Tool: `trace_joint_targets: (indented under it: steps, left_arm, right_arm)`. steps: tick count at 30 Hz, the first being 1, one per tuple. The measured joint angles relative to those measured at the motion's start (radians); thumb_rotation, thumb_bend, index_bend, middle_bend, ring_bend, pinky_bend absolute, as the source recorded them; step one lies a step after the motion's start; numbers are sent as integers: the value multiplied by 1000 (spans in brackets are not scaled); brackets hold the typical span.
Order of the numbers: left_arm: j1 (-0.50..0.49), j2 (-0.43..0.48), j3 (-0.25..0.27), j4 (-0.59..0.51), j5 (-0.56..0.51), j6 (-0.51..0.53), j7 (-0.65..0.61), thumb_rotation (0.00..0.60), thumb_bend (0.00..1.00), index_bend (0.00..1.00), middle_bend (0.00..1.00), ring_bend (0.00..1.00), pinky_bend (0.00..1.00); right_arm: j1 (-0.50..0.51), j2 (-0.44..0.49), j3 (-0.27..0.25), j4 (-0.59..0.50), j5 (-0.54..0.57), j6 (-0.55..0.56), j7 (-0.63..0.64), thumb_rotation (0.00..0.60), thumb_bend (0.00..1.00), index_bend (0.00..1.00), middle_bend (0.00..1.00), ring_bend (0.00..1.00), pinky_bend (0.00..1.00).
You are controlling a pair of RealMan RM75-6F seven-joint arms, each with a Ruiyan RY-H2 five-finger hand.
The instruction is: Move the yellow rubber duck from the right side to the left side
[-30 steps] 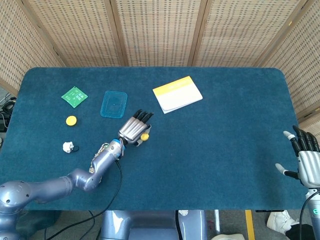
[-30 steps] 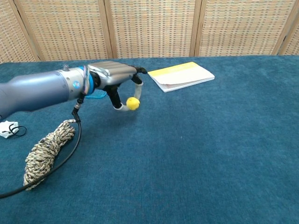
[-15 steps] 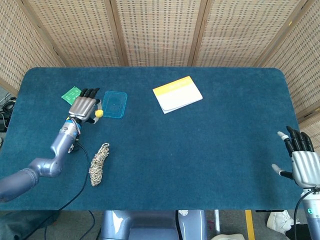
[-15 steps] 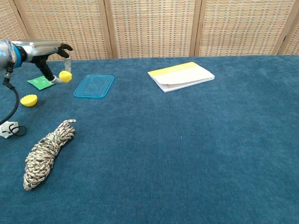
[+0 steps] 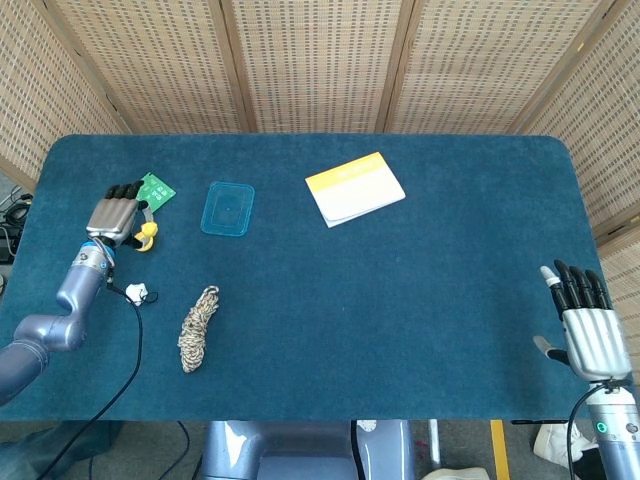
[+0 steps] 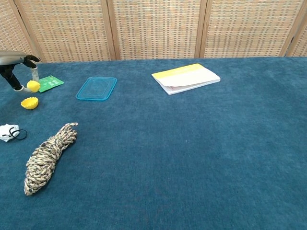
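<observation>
The yellow rubber duck [image 6: 33, 86] is small and round and hangs just above the cloth at the far left, pinched between thumb and a finger of my left hand [image 6: 15, 59]. In the head view the left hand [image 5: 113, 213] is over the table's left edge area, with the duck [image 5: 149, 230] at its fingertips, next to the green card. My right hand [image 5: 586, 327] is off the table's right front corner, fingers spread and holding nothing. The chest view does not show it.
A yellow cap [image 6: 29, 102] lies just below the duck. A green card [image 6: 51, 83], a clear blue lid [image 6: 96, 88], a coiled rope [image 6: 46, 156] and a small white object [image 6: 7, 132] occupy the left half. A yellow-and-white booklet [image 6: 186, 77] lies mid-back.
My left hand has carried the duck from near the table's middle to the far left, beside the green card. The right hand has drifted slightly left and lower.
</observation>
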Motion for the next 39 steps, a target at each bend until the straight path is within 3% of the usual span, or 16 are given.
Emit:
trace_joint_targets:
  steps: [16, 32, 39]
  left_arm:
    - [11, -89, 27, 194, 120, -67, -173, 600, 334, 563, 0, 0, 0]
    - [9, -129, 21, 277, 154, -113, -225, 600, 333, 531, 0, 0, 0]
    - [14, -129, 22, 281, 172, -102, -252, 600, 303, 209, 0, 0, 0]
  right_arm:
    - [1, -11, 14, 0, 18, -12, -17, 600, 0, 0, 0, 0, 0]
    - [-2, -7, 21, -6, 22, -14, -13, 600, 0, 7, 0, 0, 0]
    - [-3, -7, 23, -10, 20, -12, -15, 600, 0, 17, 0, 0, 0]
